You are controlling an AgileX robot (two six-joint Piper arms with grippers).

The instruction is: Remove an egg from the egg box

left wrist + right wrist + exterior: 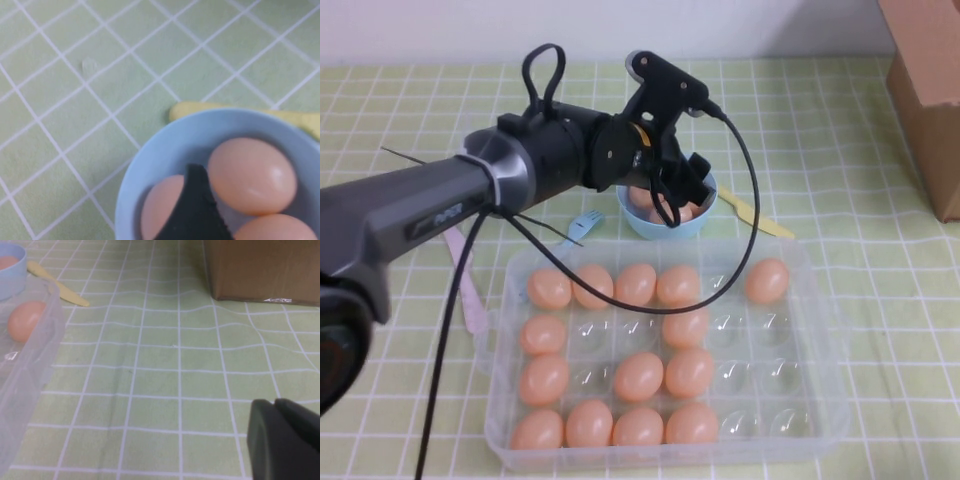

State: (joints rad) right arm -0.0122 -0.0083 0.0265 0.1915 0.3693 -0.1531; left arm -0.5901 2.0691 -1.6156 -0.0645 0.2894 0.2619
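Observation:
The clear egg box lies at the table's front and holds several peach-orange eggs. My left gripper is above the light blue bowl just behind the box, with its jaws apart. In the left wrist view one black finger is above eggs lying in the bowl; the other finger is out of view. My right gripper is shut and empty, low over the table right of the box, out of the high view.
A brown cardboard box stands at the back right, also in the right wrist view. A yellow utensil lies beside the bowl. A blue fork lies left of the bowl, and a pink spoon left of the box.

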